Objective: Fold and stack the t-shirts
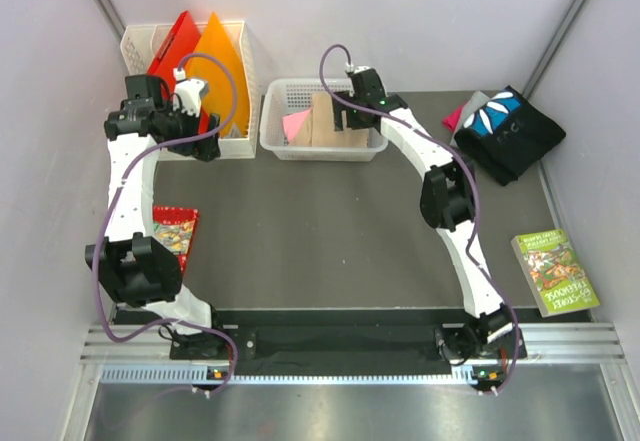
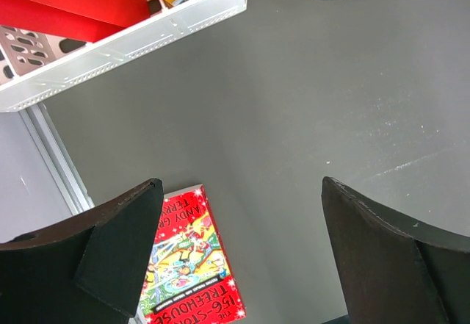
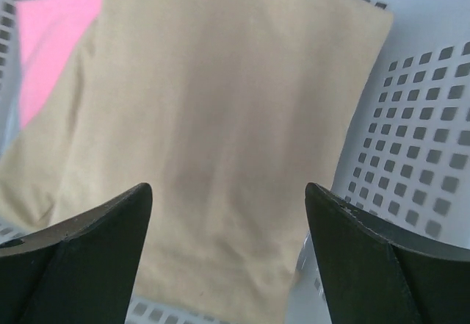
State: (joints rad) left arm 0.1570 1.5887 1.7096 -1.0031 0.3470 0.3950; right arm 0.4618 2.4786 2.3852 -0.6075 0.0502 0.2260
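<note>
A folded tan t-shirt (image 1: 325, 121) lies in the white mesh basket (image 1: 275, 146) at the back middle, with a pink t-shirt (image 1: 296, 124) beside it on the left. My right gripper (image 1: 347, 119) hovers over them, open. In the right wrist view the tan t-shirt (image 3: 220, 118) fills the space under the right gripper (image 3: 229, 199), with nothing between the jaws, and the pink t-shirt (image 3: 51, 45) shows at the upper left. A black t-shirt with blue-and-white print (image 1: 510, 126) lies heaped at the back right on magenta (image 1: 456, 116) and grey (image 1: 478, 101) cloth. My left gripper (image 1: 200, 141) (image 2: 242, 192) is open above bare table.
A second white basket (image 1: 135, 51) at the back left holds a red folder (image 1: 172, 46) and an orange folder (image 1: 222, 61). A red book (image 1: 175, 229) (image 2: 187, 265) lies by the left arm. A green book (image 1: 555, 271) lies at the right edge.
</note>
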